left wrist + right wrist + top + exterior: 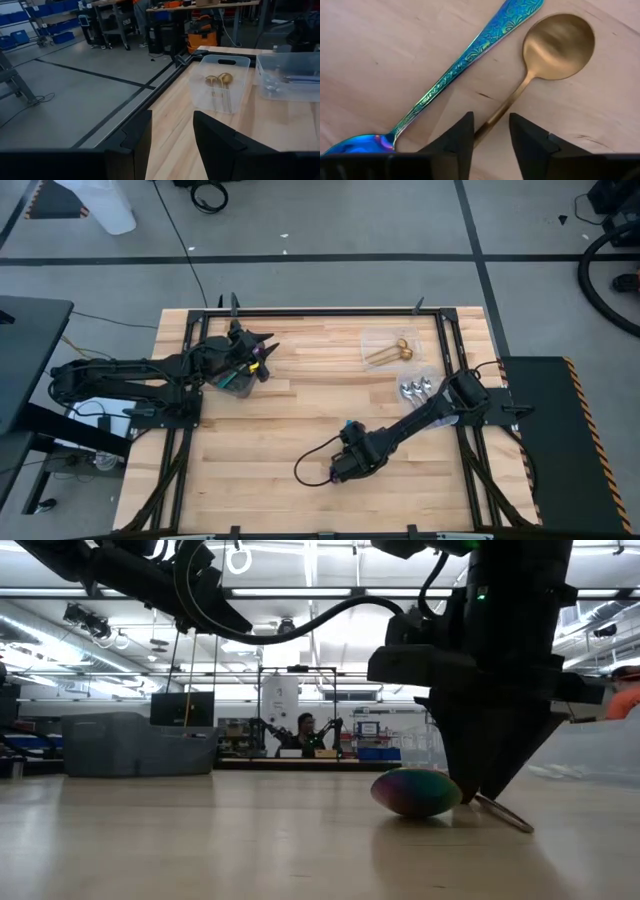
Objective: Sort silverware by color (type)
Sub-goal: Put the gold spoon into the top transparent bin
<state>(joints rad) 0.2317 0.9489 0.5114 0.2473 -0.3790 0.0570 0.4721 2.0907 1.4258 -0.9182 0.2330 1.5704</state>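
In the right wrist view a gold spoon (559, 44) and an iridescent blue-teal spoon (470, 60) lie flat on the wood side by side. My right gripper (491, 120) is open and points down at the table's near middle (340, 468). Its fingers stand on either side of the gold spoon's handle (512, 100) with a gap on each side. The low view shows the iridescent bowl (415, 792) on the table beside the fingers. My left gripper (172, 130) is open and empty, raised over the table's far left (262, 348).
A clear container with two gold spoons (385, 350) (220, 82) and one with silver spoons (420, 388) (290, 75) sit at the far right. A third container (235, 383) sits below the left gripper. A black cable (305, 465) loops beside the right gripper. Bare wood lies between.
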